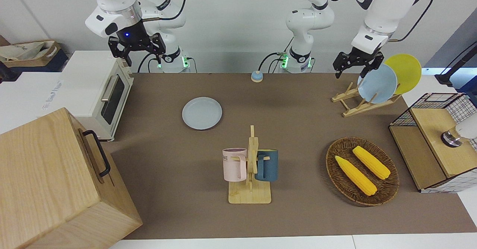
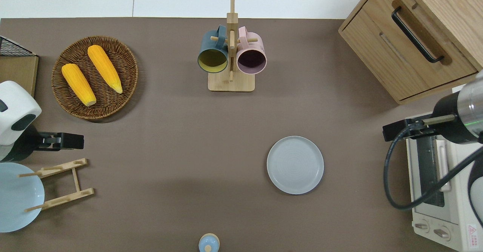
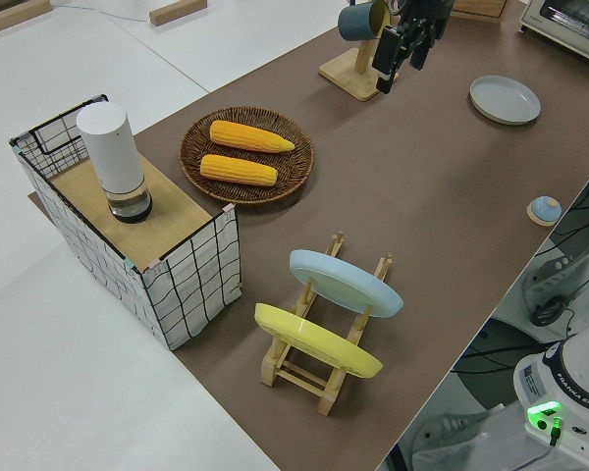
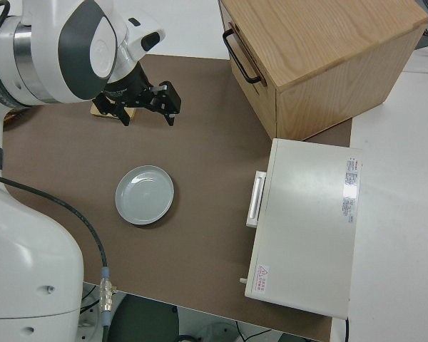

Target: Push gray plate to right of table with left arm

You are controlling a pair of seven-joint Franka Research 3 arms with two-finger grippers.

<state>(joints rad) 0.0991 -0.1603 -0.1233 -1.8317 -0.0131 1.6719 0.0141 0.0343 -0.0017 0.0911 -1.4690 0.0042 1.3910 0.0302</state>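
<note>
You have three plates here: one gray plate (image 1: 202,113) flat on the worktop (image 1: 298,137), plus a sky-blue plate (image 1: 378,83) and a yellow plate (image 1: 404,73) standing in the wooden rack (image 1: 357,105). Two mugs hang on the mug stand (image 1: 251,182). The wicker basket (image 1: 361,170) holds two corn cobs. The left jaws (image 1: 358,65) hang spread beside the rack, empty. The gray plate lies well apart from them, toward the right arm's end. The right arm is parked.
</note>
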